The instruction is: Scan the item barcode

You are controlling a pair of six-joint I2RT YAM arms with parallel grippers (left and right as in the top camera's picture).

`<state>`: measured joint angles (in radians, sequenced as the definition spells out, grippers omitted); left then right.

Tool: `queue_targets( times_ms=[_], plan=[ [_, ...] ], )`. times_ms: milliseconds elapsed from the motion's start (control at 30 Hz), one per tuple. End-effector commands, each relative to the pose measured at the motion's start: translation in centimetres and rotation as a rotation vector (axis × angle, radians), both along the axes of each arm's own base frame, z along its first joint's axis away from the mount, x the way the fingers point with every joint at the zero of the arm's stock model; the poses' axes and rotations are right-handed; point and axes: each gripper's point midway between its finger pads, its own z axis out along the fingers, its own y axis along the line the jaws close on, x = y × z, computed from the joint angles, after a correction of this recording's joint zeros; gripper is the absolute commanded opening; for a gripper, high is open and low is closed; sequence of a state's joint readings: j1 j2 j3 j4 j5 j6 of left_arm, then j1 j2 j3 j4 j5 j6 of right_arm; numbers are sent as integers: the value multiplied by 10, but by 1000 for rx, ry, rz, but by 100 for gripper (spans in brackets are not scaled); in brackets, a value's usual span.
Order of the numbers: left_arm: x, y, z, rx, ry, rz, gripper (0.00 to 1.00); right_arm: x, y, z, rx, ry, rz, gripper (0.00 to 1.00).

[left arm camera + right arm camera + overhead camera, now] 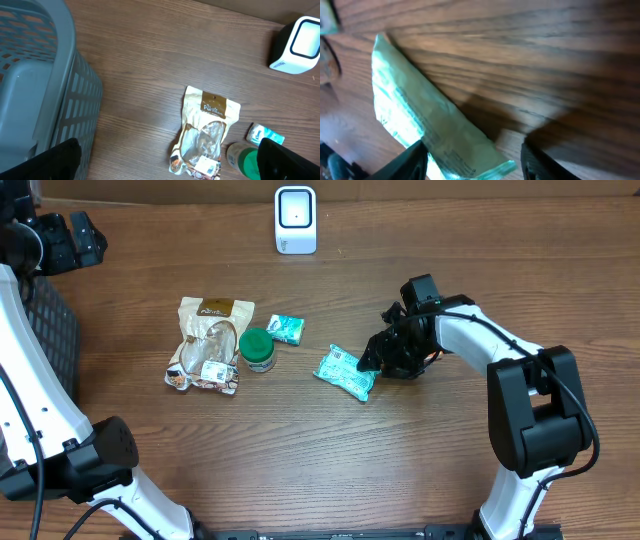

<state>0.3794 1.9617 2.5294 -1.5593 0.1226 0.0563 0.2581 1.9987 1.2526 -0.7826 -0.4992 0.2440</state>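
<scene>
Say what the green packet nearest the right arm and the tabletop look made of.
Green packet: probably thin plastic film; glossy, crinkled, flat sealed edge. Tabletop: wood or wood-look laminate, unclear which; brown grain lines, slight sheen.

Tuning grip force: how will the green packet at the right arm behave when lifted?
Probably floppy: the green packet looks like thin crinkled film, so it may sag. Likely light, being flat. Its glossy wrap could slip between the jaws of the right gripper.
</scene>
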Motion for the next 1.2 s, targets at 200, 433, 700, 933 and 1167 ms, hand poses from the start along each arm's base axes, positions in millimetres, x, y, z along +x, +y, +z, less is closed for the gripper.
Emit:
queue_targets(
  times_ms=[200, 433, 700, 933, 1167],
  plan=[
    [-2, -7, 14, 21, -36, -23, 100, -20, 0, -29, -55, 29, 7, 4],
    [-2, -7, 14, 21, -36, -23, 100, 12, 9, 65, 40, -172, 75, 4],
    [-2, -7, 14, 21, -36, -23, 100, -1, 6, 151, 67, -344, 135, 4],
    [-2, -7, 14, 21, -36, -23, 100, -8, 6, 151, 64, -343, 177, 4],
    [-2, -7, 14, 21, -36, -23, 100, 18, -17, 164, -95, -356, -4, 4]
  ],
)
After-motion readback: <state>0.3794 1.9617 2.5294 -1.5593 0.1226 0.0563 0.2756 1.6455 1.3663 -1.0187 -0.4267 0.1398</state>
